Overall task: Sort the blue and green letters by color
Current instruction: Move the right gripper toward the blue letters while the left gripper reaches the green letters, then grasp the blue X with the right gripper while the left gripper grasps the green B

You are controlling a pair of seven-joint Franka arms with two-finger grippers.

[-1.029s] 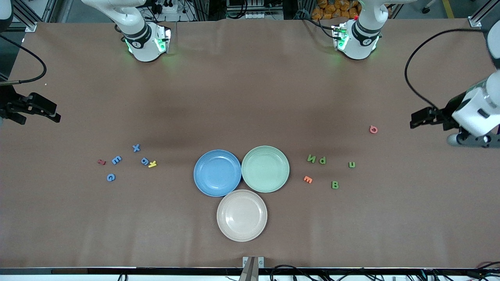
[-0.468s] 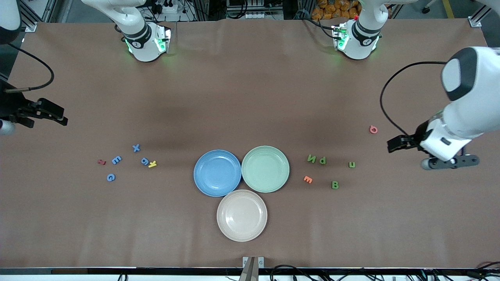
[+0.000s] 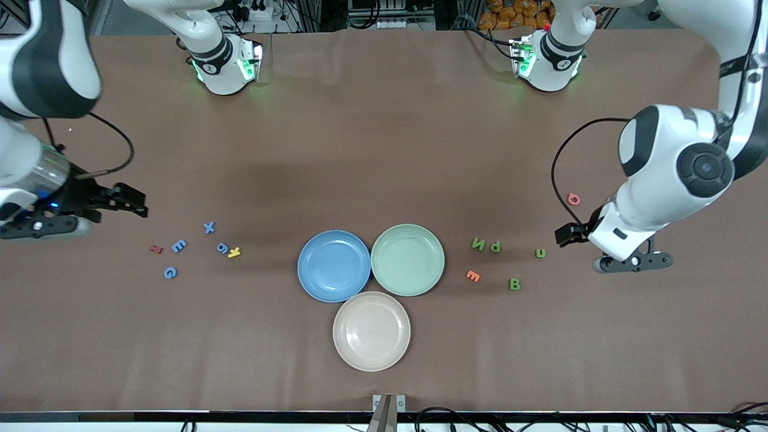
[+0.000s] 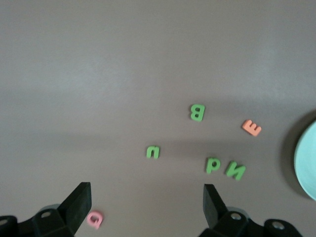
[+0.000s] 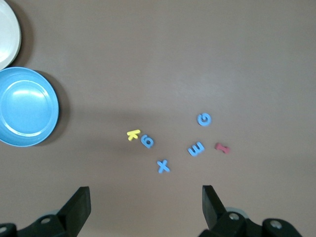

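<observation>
The four blue letters, X (image 3: 209,227), E (image 3: 179,246), g (image 3: 222,248) and G (image 3: 170,273), are lying loose on the counter (image 3: 384,150) toward the right arm's end from the blue plate (image 3: 333,266), and the four green letters, N (image 3: 478,243), P (image 3: 495,246), u (image 3: 540,253) and B (image 3: 515,284), are lying toward the left arm's end from the green plate (image 3: 408,260), which is touching the blue plate; none is sitting in a plate yet. The right end effector (image 3: 129,201) is hanging over bare counter farther out from the blue plate than the blue group, fingers spread apart and empty, and the left end effector (image 3: 570,234) is hanging just past the u, fingers likewise apart and holding nothing. The likeliest slip is picking up a wrong colour: the yellow letter (image 3: 234,252) is touching the g, the red letter (image 3: 156,249) is lying beside the E, and the orange letter (image 3: 473,276) is sitting near the green plate between the N and the B. N and P are nearly touching, so one closing could drag both. Being flat and tiny, any letter could skid away from the fingers. Room is generous: wide bare counter is surrounding both groups, every letter is lying well clear of the edges, the pink letter (image 3: 574,199) is lying apart, and the cream plate (image 3: 372,331), touching both coloured plates, is blocking neither path.
</observation>
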